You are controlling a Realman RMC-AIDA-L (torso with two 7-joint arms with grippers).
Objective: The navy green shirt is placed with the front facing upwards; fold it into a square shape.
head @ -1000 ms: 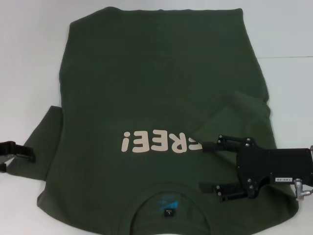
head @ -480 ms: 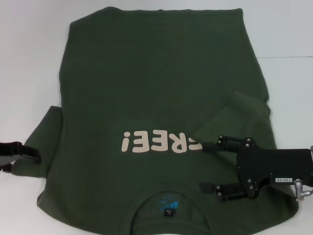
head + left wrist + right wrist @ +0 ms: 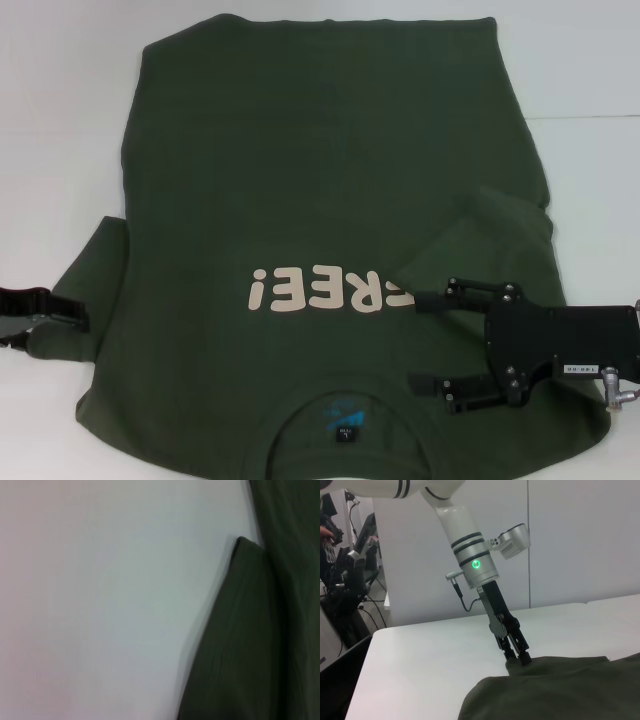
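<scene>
Right wrist view alone: left tool (image 3: 516,656) open at shirt (image 3: 555,690) sleeve (right tool (image 3: 420,340) spread wide).

White table surface (image 3: 100,600) fills most of left wrist view. Navy green shirt (image 3: 250,645) occupies strip from 1 o'clock down to 5 o'clock. Sleeve edge runs diagonally from 5 o'clock up toward 2 o'clock, ending in blunt corner. Second layer of same dark cloth lies beyond it at 3 o'clock, seam line between them. Cloth lies flat on table.
</scene>
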